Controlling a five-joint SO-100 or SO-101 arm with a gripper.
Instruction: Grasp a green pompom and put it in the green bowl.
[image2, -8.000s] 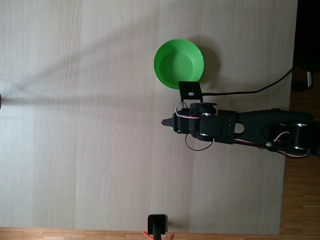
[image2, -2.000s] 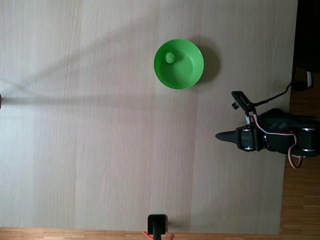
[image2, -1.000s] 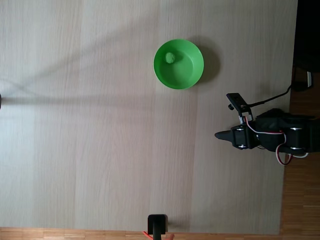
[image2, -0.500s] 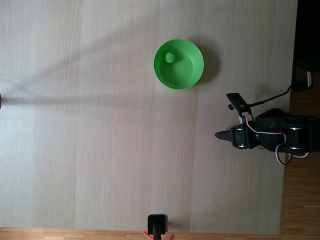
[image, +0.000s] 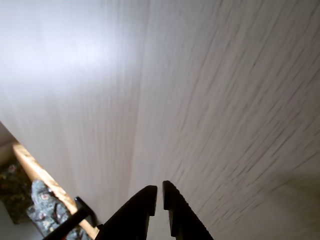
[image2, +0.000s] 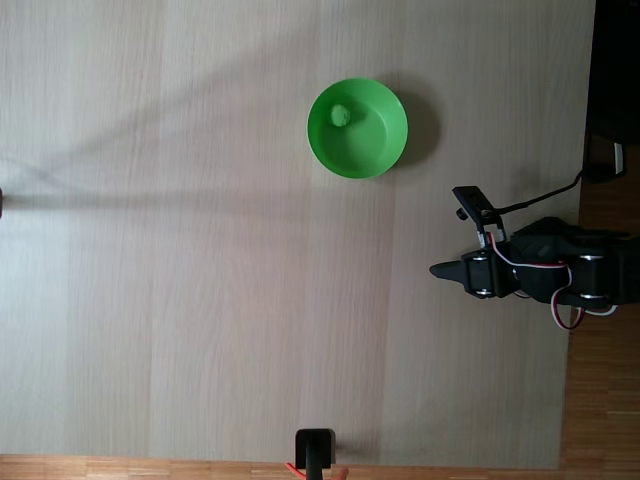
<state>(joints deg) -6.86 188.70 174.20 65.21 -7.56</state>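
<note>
In the fixed view the pale wooden tabletop (image2: 200, 250) lies bare at left; the green pompom (image2: 340, 115) sits inside the green bowl (image2: 380, 150), near its left wall; well apart at right, the gripper (image2: 436, 271) is clenched, its jaws nearly touching, grasping nothing.

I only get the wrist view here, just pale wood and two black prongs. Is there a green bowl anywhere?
Observer: Yes, in the fixed view the green bowl stands on the table, up and to the left of the folded arm.
Operator: Did the fuzzy ball get in?
Observer: The green pompom lies inside the bowl, near its upper left rim.
Operator: Are those prongs holding anything?
Observer: No, the gripper is nearly shut with nothing between its tips.
</note>
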